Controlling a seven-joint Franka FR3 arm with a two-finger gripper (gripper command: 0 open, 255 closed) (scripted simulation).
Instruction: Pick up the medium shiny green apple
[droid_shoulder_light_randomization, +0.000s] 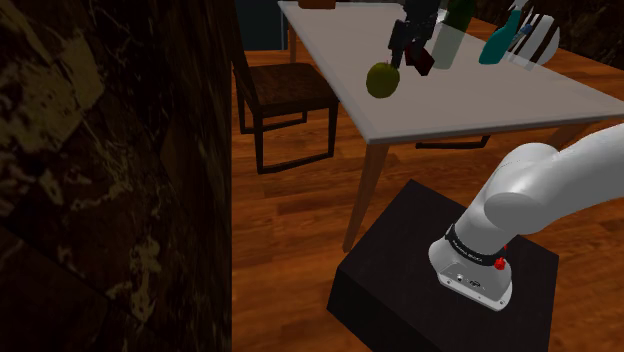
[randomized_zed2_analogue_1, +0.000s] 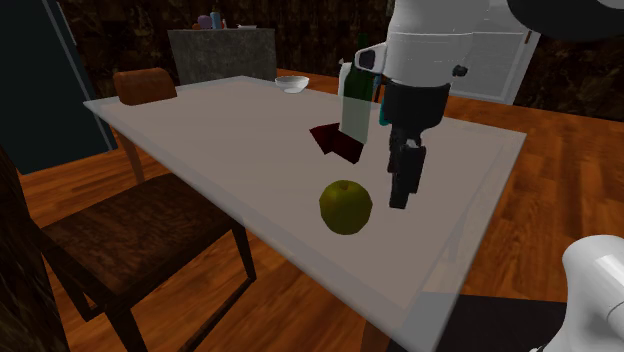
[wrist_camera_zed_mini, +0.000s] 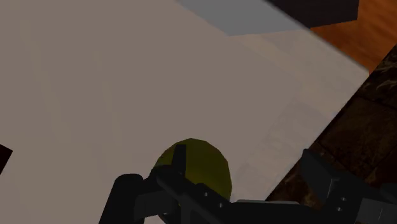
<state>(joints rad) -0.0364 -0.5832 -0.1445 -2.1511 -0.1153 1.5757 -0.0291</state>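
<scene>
Wrist view: the black two-finger gripper (wrist_camera_zed_mini: 229, 202) has its fingers (wrist_camera_zed_mini: 130, 198) spread wide apart. The round olive-green apple (wrist_camera_zed_mini: 198, 162) sits past them, closer to one finger than to the other, and neither finger clasps it. The apple rests on the pale grey tabletop (wrist_camera_zed_mini: 95, 76), near the edge.

In the second exterior view, the gripper (randomized_zed2_analogue_1: 401, 193) points down at the table (randomized_zed2_analogue_1: 210, 140) just beside the apple (randomized_zed2_analogue_1: 346, 207), on that view's right, with a small gap between them. Behind the gripper stand a green bottle with a white label (randomized_zed2_analogue_1: 357, 105) and a flat dark red object (randomized_zed2_analogue_1: 336, 141). A small white bowl (randomized_zed2_analogue_1: 292, 84) lies farther back. A brown wooden chair (randomized_zed2_analogue_1: 110, 235) stands at the table's near side.

In the shoulder view, the gripper (droid_shoulder_light_randomization: 398, 52) hangs just above the apple (droid_shoulder_light_randomization: 382, 80) and toward that view's right.
</scene>
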